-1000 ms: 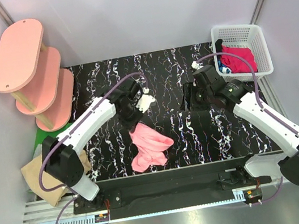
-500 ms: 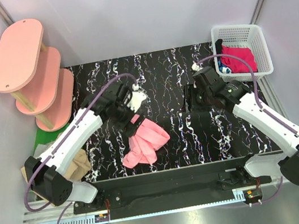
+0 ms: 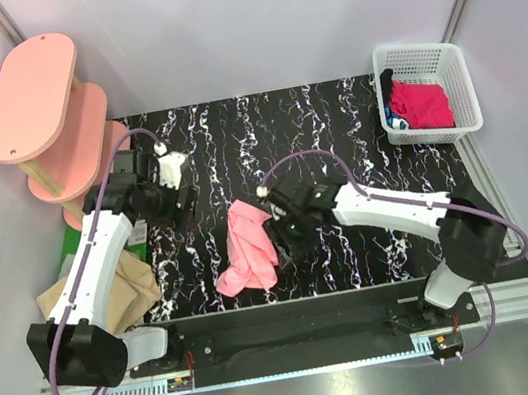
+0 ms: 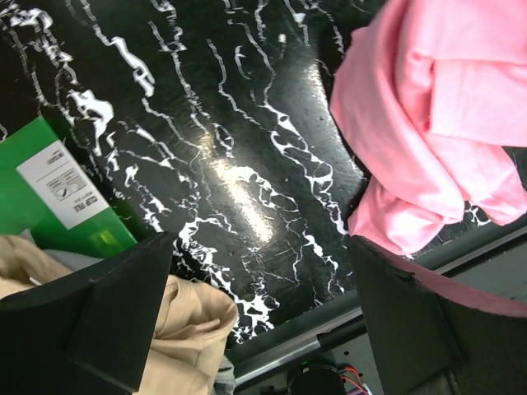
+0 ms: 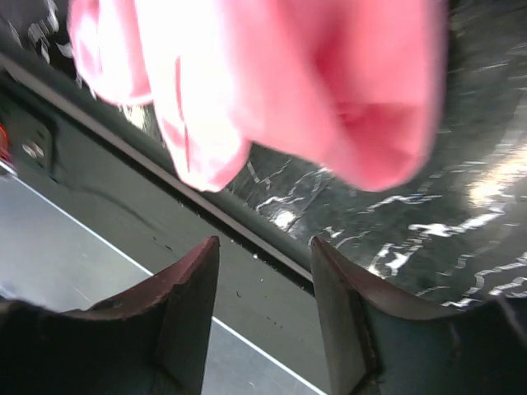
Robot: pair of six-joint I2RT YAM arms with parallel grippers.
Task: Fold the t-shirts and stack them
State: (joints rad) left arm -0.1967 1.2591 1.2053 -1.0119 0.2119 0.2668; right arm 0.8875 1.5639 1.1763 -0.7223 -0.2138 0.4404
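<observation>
The left end effector [image 3: 175,200] has released the salmon-pink t-shirt [image 3: 250,245] and withdrawn; its jaws are spread and empty. The tan t-shirt [image 3: 118,293] lies to its near side, off the bench [image 3: 331,115] edge. The salmon-pink t-shirt lies crumpled, well apart to its right. The right end effector [image 3: 286,239] has swung in, jaws spread, with the shirt just ahead of its fingertips. Folding has probably not begun.

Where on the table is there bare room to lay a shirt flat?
The far middle of the table, between the left gripper and the basket, is bare. The near centre is crowded: the pink shirt lies bunched there with the right gripper beside it.
</observation>
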